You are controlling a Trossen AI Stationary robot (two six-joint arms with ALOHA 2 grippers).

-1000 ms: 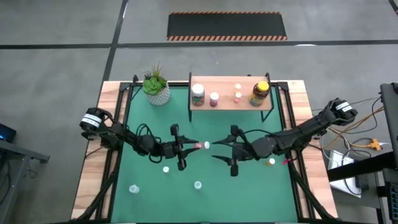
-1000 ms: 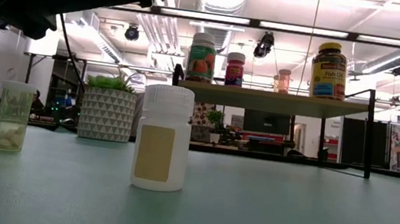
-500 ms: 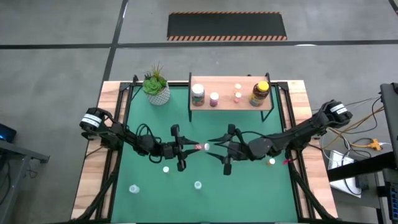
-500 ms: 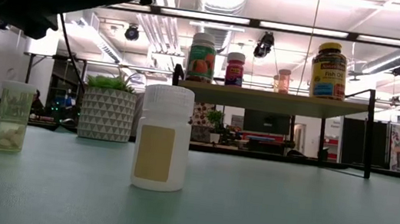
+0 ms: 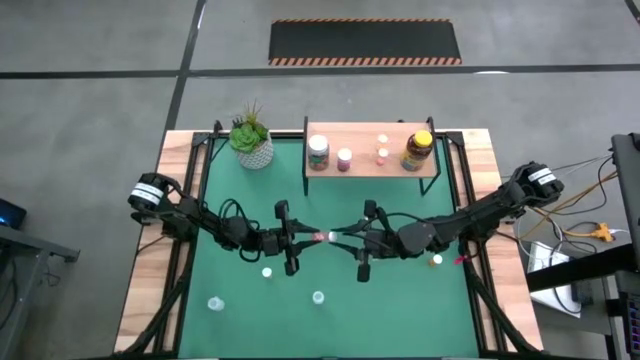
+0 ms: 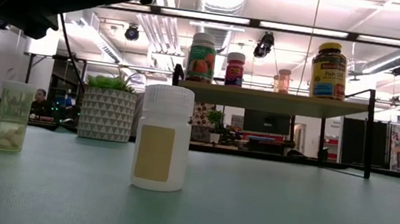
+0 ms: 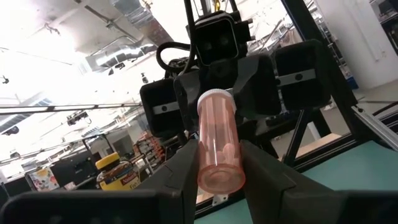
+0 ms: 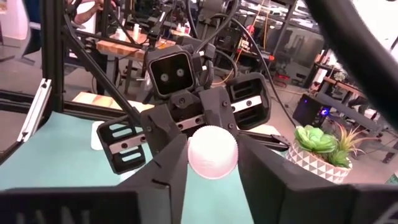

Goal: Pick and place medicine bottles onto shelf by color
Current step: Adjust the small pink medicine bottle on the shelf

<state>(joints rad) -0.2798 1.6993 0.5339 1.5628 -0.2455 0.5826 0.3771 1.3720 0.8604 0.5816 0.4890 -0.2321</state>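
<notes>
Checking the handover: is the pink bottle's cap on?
On: a white cap closes the translucent pink bottle, held by the left tool.

A pink bottle [image 7: 219, 143] with a white cap lies level in mid-air at table centre. The shelf [image 5: 372, 160] at 12 o'clock carries five bottles — the amber jar [image 5: 418, 150] rightmost. Loose ones stand around 6 o'clock — a white bottle [image 6: 163, 137] and a clear vial [image 6: 13, 117].

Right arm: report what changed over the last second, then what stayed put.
The right gripper slid across the table toward the left gripper, and its fingers now flank the white-capped end of the pink bottle. The left gripper kept its hold on the bottle and did not move. The five bottles on the shelf and the loose ones on the table stayed put.
</notes>
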